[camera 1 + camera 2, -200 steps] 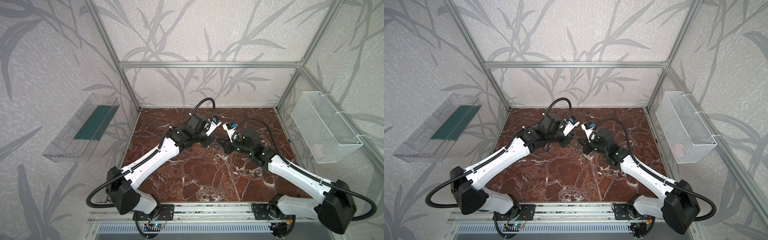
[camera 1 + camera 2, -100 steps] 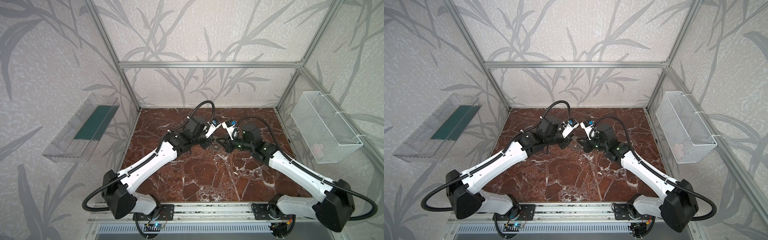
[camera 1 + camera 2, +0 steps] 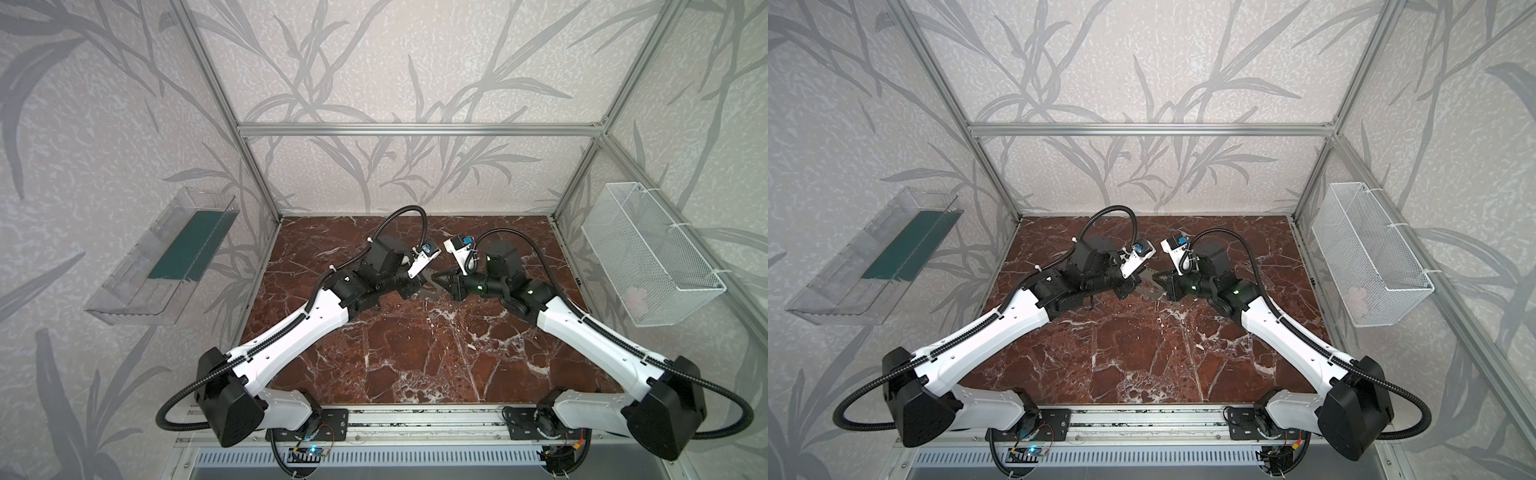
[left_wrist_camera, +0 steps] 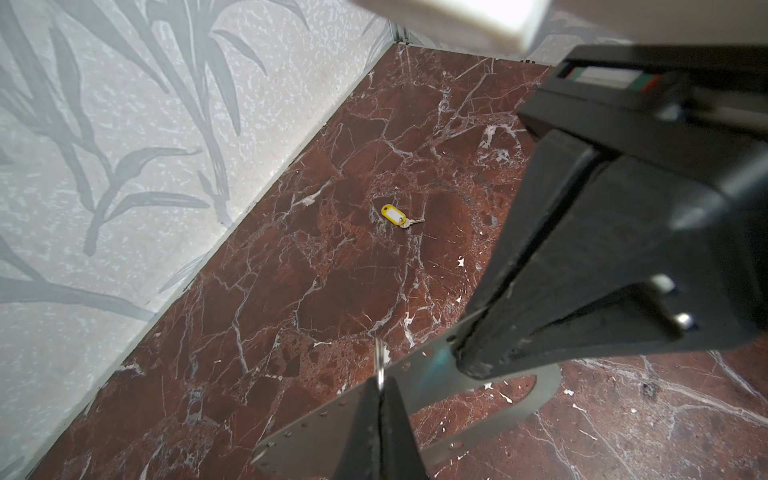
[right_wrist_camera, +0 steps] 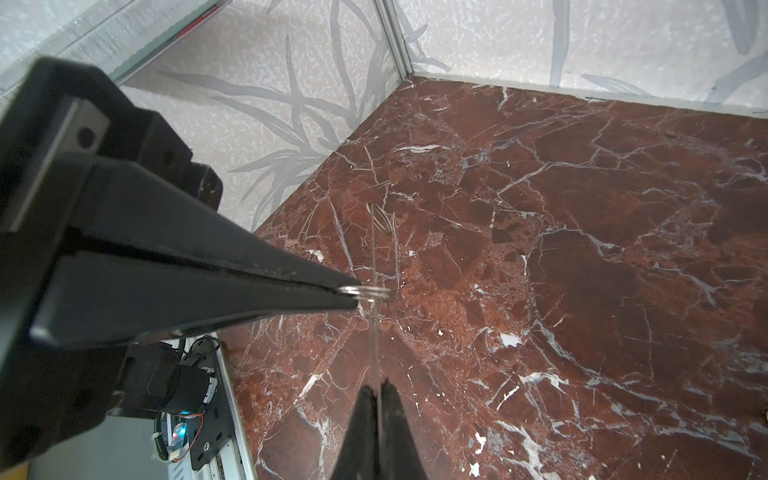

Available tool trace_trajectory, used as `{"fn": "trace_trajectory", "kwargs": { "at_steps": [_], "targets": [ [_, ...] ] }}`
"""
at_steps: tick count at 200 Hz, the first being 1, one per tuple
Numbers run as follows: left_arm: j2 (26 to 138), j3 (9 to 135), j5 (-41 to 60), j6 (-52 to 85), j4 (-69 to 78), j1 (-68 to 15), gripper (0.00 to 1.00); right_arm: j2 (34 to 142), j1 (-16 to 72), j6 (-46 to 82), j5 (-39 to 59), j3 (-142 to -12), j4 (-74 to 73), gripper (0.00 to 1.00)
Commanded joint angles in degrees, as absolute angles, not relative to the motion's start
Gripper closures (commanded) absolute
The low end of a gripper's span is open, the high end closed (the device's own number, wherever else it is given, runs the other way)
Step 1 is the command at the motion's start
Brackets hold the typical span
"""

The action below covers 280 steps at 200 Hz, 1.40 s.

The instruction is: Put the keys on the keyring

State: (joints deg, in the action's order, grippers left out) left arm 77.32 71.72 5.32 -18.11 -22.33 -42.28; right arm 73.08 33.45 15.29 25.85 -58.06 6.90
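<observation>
The keys (image 4: 324, 428), a flat grey-beige piece with tiny holes along its rim, hang just above the marble floor at mid-table (image 3: 430, 291) (image 3: 1148, 287). My right gripper (image 5: 377, 384) is shut on the piece, which shows edge-on (image 5: 375, 340). In the left wrist view the right gripper (image 4: 473, 365) pinches its upper rim. My left gripper (image 4: 379, 384) is shut on the keyring (image 4: 378, 357), a thin silver ring. The ring (image 5: 370, 292) meets the piece's rim; whether it passes through a hole I cannot tell. The two grippers (image 3: 420, 286) (image 3: 436, 277) nearly touch tip to tip.
A small yellow tag (image 4: 392, 215) with a silver bit attached lies on the floor farther back. A clear plastic tray (image 3: 183, 257) hangs on the left wall. A white wire basket (image 3: 648, 257) hangs on the right wall. Aluminium posts frame the table.
Both arms have shifted slightly and the wrists are about as far apart as before. Both grips stay as they were.
</observation>
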Motion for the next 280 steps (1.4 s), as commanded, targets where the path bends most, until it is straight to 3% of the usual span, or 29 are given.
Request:
{"fn": "trace_trajectory", "kwargs": {
  "at_steps": [1,77,162,280],
  "targets": [
    [75.01,71.63,7.32,-19.34,-23.27,-42.19,1.0,74.38,32.18,16.39,24.55,-59.28,5.46,1.0],
    [75.84,71.88,7.75,-16.96,-20.73,-42.19,1.0,74.95,34.14,17.76,31.2,-59.38,2.26,1.0],
    [77.38,77.23,8.92,-8.17,-28.71,-42.11,1.0,75.06,34.06,16.41,23.22,-55.63,-5.0,1.0],
    [82.58,86.81,10.34,-5.05,-39.42,-41.93,1.0,72.18,34.35,0.42,18.82,-56.57,2.2,1.0]
  ]
}}
